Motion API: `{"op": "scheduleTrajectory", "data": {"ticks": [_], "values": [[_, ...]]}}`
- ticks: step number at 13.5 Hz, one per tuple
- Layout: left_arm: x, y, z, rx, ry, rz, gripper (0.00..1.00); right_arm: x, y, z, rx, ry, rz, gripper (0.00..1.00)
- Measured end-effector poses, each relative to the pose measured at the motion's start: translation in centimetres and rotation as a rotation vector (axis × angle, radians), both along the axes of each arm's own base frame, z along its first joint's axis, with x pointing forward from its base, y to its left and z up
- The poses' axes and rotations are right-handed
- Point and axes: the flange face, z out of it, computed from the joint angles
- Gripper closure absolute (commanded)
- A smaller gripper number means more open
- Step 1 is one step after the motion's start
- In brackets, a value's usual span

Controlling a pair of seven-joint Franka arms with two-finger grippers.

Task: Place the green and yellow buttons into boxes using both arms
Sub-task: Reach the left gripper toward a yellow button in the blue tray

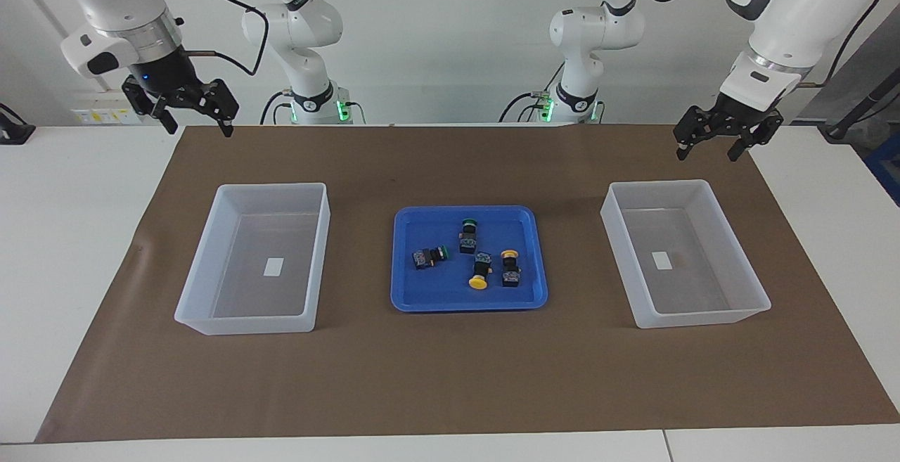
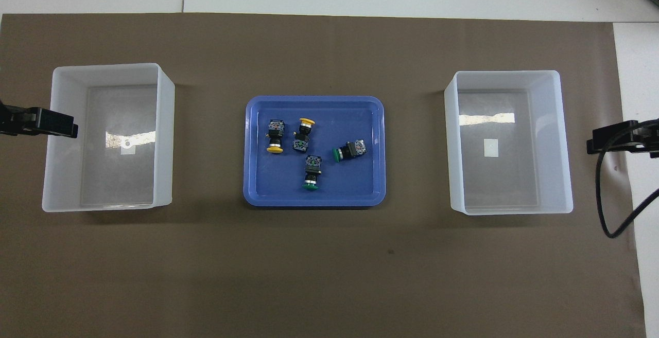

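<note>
I see all four buttons lying on their sides in the blue tray [image 1: 404, 293] at the middle of the table [image 1: 63, 237], none boxed yet. Both boxes are empty: one box [image 1: 211, 258] toward the right arm's end, the other box [image 1: 731, 258] toward the left arm's end.

My right gripper [image 1: 195, 114] hangs raised over the mat's [image 1: 450, 377] edge at its own end, fingers spread, holding nothing. My left gripper [image 1: 709, 144] hangs likewise, open and empty, over its end.

The green buttons [image 1: 468, 235] [image 1: 430, 257] lie toward the right arm's end of the tray, so I judge that arm is better placed for them. The yellow buttons [image 1: 481, 271] [image 1: 510, 268] lie side by side, pointing opposite ways, toward the left arm's end. The green one nearest the right arm has its long axis running along the table's length, cap pointing to the tray's middle.
</note>
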Motion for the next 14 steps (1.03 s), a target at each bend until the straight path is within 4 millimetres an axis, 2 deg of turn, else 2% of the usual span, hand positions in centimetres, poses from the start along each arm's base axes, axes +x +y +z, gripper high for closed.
{"op": "scheduleTrajectory", "data": {"ticks": [7,11,14], "values": [[-0.1,-0.3,-0.3,0.000,0.013,-0.005,0.00,0.0,0.1,0.0,0.000,0.000,0.002,0.00],[-1.3,-0.3,-2.6,0.001,0.058,-0.006,0.00,0.0,0.1,0.0,0.000,0.000,0.002,0.00],[-1.5,-0.4,-2.9,0.000,0.029,-0.008,0.00,0.0,0.1,0.0,0.000,0.000,0.002,0.00]]}}
